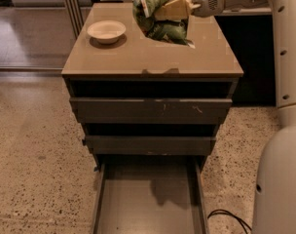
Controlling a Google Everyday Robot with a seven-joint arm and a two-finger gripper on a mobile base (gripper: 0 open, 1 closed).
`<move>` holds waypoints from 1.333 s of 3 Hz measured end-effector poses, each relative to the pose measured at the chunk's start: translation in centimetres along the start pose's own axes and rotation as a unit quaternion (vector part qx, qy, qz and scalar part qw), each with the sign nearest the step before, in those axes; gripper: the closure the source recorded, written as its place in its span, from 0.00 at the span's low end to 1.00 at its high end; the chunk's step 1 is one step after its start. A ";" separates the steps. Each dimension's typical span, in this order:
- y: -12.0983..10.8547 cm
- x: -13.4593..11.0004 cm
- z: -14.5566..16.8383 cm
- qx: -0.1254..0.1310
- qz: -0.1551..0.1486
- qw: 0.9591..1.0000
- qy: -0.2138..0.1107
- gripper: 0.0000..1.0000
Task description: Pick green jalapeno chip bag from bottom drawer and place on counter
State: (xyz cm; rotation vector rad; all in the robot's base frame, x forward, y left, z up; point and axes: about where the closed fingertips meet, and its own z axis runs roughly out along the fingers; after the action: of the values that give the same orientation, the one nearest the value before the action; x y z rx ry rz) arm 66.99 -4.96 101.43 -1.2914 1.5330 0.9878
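Note:
The green jalapeno chip bag [155,14] is crumpled, green and white, and hangs in the air over the far middle of the counter [138,57]. My gripper [171,9] reaches in from the upper right and is shut on the bag's right side, its tan fingers [175,6] pressed on the bag. The bag's lower corner hangs just above the counter top. The bottom drawer [150,201] is pulled out at the bottom of the view, and its grey floor holds only a shadow.
A small white bowl [106,31] stands on the counter's left rear. The two upper drawers [150,110] are shut. My white arm and base [282,145] fill the right edge. A black cable [231,217] lies on the speckled floor at lower right.

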 end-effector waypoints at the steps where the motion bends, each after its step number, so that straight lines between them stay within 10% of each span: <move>1: -6.4 2.9 2.5 0.044 0.015 0.999 0.011 1.00; 2: -11.8 7.4 6.5 0.076 0.041 0.996 0.038 1.00; 4: -12.3 8.1 6.9 0.086 0.041 0.994 0.058 1.00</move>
State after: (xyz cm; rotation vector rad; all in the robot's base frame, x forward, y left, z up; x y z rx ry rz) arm 79.37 -2.55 91.17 -1.1894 1.7316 0.8246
